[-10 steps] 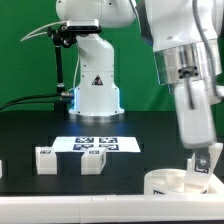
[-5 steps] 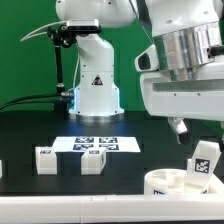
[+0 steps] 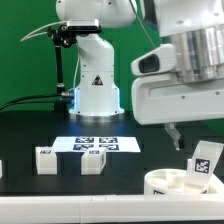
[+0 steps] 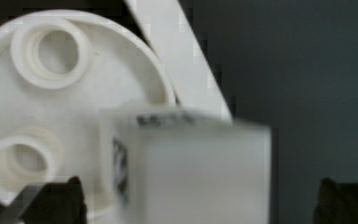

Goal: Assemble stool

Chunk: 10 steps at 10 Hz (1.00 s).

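Note:
The round white seat disc lies at the front of the exterior view's right. It also shows in the wrist view with two round sockets. A tagged white leg stands in it, slightly tilted, and is blurred in the wrist view. My gripper hangs open above that leg. In the wrist view my gripper has dark fingertips wide on either side of the leg. Two more legs stand on the table at the left.
The marker board lies behind the two loose legs. The robot base stands at the back. Another white part shows at the left edge. A long white rail runs past the seat disc.
My gripper let go of the leg on the seat disc and rose up and away. The leg stays standing in the disc.

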Each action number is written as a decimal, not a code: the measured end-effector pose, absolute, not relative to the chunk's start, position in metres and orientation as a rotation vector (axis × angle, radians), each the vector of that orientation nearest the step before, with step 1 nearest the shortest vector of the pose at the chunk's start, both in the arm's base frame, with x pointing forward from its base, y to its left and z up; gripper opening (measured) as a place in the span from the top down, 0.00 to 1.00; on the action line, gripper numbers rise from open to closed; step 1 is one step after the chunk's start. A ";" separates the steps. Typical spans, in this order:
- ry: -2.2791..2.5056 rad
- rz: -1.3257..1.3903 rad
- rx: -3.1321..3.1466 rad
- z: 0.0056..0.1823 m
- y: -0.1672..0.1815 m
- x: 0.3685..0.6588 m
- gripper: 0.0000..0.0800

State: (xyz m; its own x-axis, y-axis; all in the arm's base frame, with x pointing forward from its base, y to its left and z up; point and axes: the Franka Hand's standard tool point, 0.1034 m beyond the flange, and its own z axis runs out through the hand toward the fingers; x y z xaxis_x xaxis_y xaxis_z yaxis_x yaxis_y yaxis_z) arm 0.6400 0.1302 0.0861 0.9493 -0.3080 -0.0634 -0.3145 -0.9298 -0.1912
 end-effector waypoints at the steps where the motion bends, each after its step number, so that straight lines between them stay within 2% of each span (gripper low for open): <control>1: 0.327 0.040 -2.921 0.083 0.129 0.638 0.19; 5: -0.076 -0.015 -2.953 0.084 0.122 0.641 0.19; 7: -0.749 -0.014 -2.951 0.089 0.128 0.640 0.19; 10: -1.219 0.006 -2.814 0.082 0.126 0.634 0.19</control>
